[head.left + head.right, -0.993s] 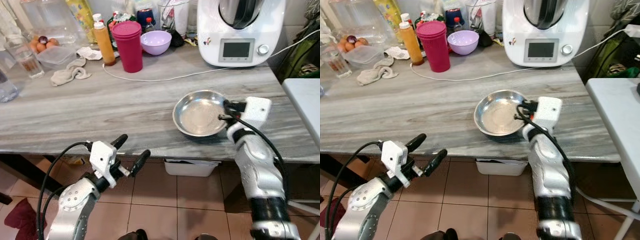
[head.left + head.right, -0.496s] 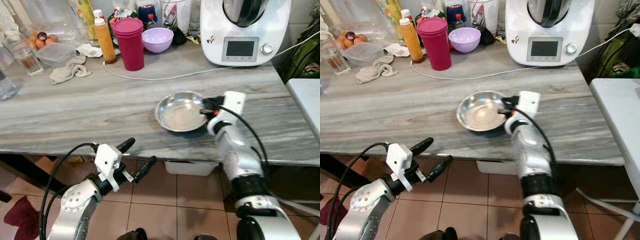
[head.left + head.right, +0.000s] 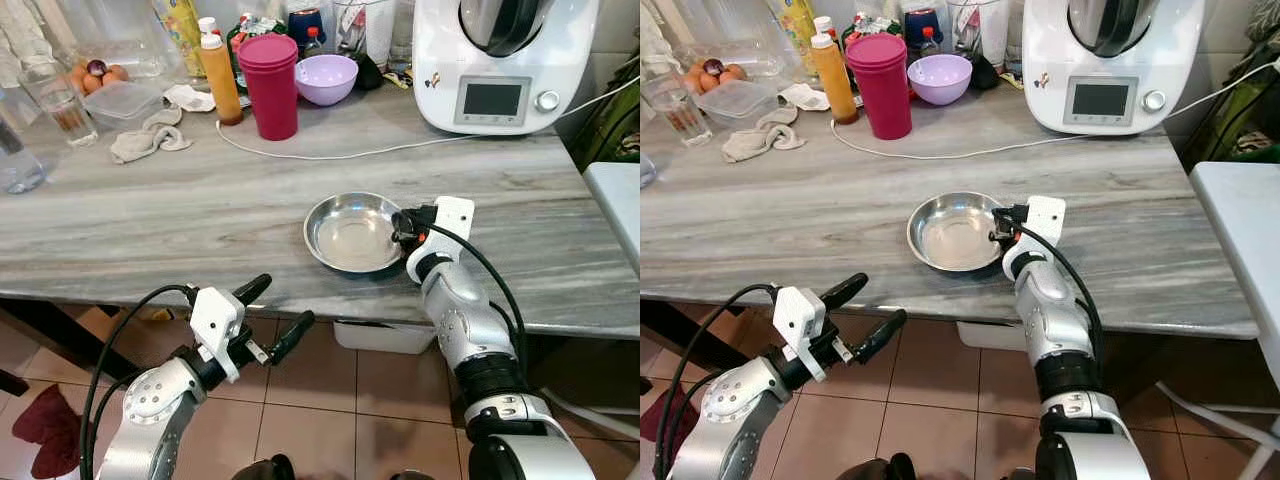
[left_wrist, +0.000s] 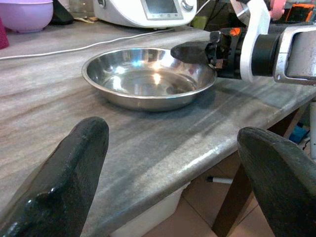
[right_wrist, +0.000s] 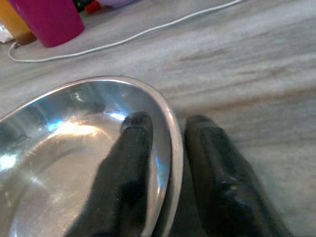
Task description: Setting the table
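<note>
The steel bowl [image 3: 352, 232] sits on the grey stone counter [image 3: 150, 220] close to its front edge, toward the right half, well apart from the clutter along the back edge. The right gripper [image 3: 398, 226] pinches the bowl's right rim: in the right wrist view one black finger [image 5: 129, 163] lies inside the wall and the other outside, clamped on the thin metal lip. That rim grip probably suits a shallow dish that offers no handle, and it lets the bowl be slid or lifted without tipping. The left gripper [image 3: 272, 314] hovers just above counter height at the front edge with its fingers spread and nothing between them, seemingly kept out of the way. Along the back edge stand a magenta tumbler [image 3: 271, 85], a lilac bowl [image 3: 328, 78], an orange sauce bottle [image 3: 219, 76] and a white kitchen machine [image 3: 500, 60], whose cable [image 3: 330, 154] trails across the counter behind the bowl.
</note>
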{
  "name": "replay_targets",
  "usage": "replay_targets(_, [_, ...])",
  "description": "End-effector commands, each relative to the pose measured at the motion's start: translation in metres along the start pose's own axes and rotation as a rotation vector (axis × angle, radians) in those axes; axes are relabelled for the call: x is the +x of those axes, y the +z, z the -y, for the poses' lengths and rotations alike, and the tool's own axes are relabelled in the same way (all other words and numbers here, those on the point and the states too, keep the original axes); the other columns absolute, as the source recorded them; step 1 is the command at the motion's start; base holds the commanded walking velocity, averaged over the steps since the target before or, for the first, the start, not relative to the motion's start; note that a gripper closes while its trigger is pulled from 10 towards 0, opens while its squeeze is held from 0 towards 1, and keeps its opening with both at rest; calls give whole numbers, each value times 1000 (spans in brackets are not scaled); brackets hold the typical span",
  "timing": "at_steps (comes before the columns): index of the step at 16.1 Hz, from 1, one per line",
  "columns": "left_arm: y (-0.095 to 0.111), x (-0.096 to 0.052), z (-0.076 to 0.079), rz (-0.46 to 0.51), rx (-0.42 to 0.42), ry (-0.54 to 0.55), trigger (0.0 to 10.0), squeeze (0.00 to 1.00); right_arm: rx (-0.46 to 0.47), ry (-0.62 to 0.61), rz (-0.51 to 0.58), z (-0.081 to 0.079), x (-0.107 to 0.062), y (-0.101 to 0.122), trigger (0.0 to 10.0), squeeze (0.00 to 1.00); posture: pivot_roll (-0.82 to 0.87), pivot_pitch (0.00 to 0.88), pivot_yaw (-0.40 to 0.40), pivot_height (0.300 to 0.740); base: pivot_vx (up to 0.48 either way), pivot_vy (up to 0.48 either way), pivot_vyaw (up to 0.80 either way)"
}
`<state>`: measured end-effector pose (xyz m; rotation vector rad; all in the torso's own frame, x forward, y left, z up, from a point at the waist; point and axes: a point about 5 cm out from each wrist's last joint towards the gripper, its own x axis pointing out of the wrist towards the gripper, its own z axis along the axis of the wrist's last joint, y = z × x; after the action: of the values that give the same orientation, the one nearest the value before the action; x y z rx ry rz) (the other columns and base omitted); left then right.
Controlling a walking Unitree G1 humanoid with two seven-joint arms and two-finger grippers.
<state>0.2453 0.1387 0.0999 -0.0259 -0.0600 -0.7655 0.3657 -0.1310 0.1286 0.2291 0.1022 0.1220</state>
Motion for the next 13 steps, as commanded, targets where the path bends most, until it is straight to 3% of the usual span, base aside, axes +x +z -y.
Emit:
replay_targets(1, [-2,-2,-1,-8,5,-9,10000,0,-9,-4,-3,0,-1,-3,10000,1000,-133,114,62,740,0,0,0])
replay_targets(4, [-2,0,-2,-8,8,-10,10000,0,-42,8,87,3,-3,13,10000,1000,-135,113,61,740,0,0,0])
replay_targets(9, [14,8,-5,24,27,17,10000,0,-72,-5,198,7,-17,32,10000,1000,-135,111,57,740,0,0,0])
replay_targets(12, [14,4,-12,33,3,162,10000,0,-61,-52,280,15,-34,47,10000,1000,-136,114,56,740,0,0,0])
replay_targets(13, [9,3,-23,17,9,254,10000,0,-139,-66,316,16,-46,52,10000,1000,-142,118,58,740,0,0,0])
